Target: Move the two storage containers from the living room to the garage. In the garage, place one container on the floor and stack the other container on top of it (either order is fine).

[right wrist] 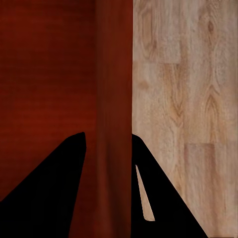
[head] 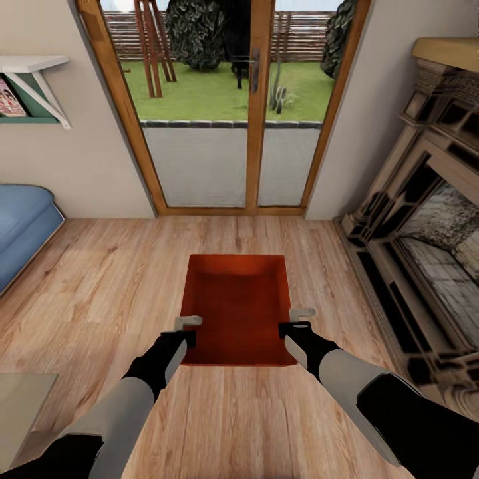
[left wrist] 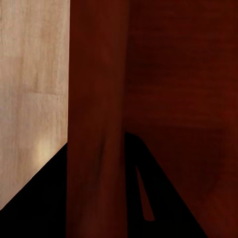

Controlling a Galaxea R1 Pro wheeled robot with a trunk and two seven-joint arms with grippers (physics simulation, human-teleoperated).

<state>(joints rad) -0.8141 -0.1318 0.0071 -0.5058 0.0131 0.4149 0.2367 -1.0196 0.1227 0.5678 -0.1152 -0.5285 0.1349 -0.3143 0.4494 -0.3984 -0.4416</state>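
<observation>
While I stand facing the wood-framed glass door (head: 229,113), the living room spreads around one orange-red storage container (head: 236,293), which I take as my landmark. Beneath it runs the light wood plank floor (head: 106,279), and the container is held up off those planks between my hands, open side up, its long sides running away from me toward the door. Beyond the container the door shows grass and a fence outside. To the right of the container, well apart, stands the fireplace (head: 426,219). To its left, also well apart, is the corner of the blue sofa (head: 23,226), with a white wall shelf (head: 36,80) above that.

My two arms reach forward to the container's near end. My left hand (head: 188,324) is at the left wall, and in the left wrist view that wall (left wrist: 96,119) stands upright between my dark fingers (left wrist: 39,198), one inside and one outside; they hold it. My right hand (head: 303,316) straddles the right wall (right wrist: 114,99) the same way, with fingers (right wrist: 54,183) on either side, likewise holding it.
</observation>
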